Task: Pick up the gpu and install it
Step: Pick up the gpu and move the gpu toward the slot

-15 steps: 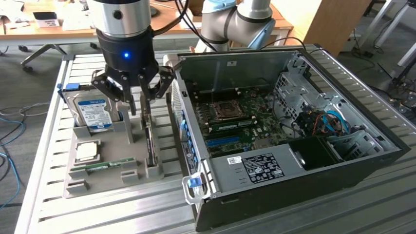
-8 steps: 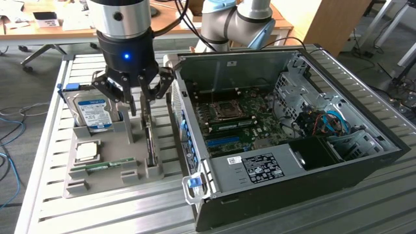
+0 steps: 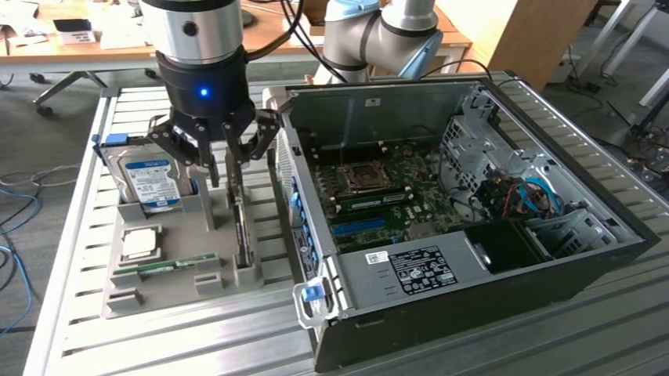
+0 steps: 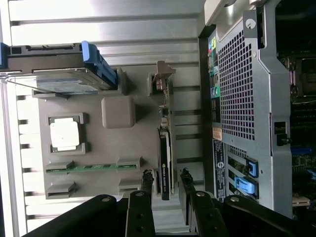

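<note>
Standing on its long edge in a slot of the grey fixture tray [image 3: 168, 223], the gpu [image 4: 165, 163] is showing as a thin, green-edged board. A black cooler is running along one face and a silver bracket is sitting at the end towards the tray's far side.

The pincer [image 4: 165, 181] is hanging over the card with its fingers spread and nothing gripped. The wrist view is looking down the card edge-on, and there the card is lying in line between the two fingertips, with a gap showing on each side. In the exterior view the card is appearing as a thin dark strip just below the fingers.

The exterior view is also taking in the open computer case [image 3: 471, 305] on the exterior view's right of the tray, its motherboard [image 3: 381, 196] lying bare inside. To the exterior view's left of the card, a hard drive [image 3: 150, 184], a CPU [image 3: 139, 243] and a RAM stick [image 3: 172, 265] are sitting in their own recesses. Tray and case are resting on the slatted metal counter [image 3: 157, 345].
</note>
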`<state>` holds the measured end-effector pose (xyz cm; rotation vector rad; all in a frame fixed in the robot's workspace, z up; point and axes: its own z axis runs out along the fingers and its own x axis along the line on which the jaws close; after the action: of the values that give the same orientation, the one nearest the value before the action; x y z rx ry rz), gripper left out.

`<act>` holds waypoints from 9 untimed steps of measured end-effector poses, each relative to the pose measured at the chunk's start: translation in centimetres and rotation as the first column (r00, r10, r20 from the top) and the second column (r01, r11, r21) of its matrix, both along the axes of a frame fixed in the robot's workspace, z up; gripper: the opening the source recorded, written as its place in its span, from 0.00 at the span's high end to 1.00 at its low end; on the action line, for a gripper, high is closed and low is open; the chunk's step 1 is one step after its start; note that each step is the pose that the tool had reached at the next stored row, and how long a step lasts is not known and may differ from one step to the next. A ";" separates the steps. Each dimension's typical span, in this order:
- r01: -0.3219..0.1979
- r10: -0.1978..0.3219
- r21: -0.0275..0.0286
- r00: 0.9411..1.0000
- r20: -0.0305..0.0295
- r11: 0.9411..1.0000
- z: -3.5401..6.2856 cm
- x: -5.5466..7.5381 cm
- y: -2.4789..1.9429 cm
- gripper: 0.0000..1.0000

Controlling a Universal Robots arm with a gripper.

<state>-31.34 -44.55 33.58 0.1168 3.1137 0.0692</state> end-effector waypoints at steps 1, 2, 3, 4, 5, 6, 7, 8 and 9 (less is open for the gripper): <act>0.000 0.000 0.000 1.000 0.000 1.000 -0.02 0.0 0.00 0.64; 0.000 0.000 0.000 1.000 0.000 1.000 -0.04 0.0 0.00 0.64; 0.000 0.000 0.000 1.000 0.000 1.000 -0.07 0.0 0.00 0.64; 0.000 0.000 0.000 1.000 0.000 1.000 -0.10 0.0 0.00 0.64; 0.000 0.000 0.000 1.000 0.000 1.000 -0.14 0.0 0.00 0.64; 0.000 0.000 0.000 1.000 0.000 1.000 -0.18 0.0 0.00 0.64; 0.000 0.000 0.000 1.000 0.000 1.000 -0.23 0.0 0.00 0.64; 0.000 0.000 0.000 1.000 0.000 1.000 -0.30 0.0 0.00 0.64; 0.000 0.000 0.000 1.000 0.000 1.000 -0.38 0.0 0.00 0.64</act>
<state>-31.34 -44.55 33.20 0.1168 3.1137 0.0693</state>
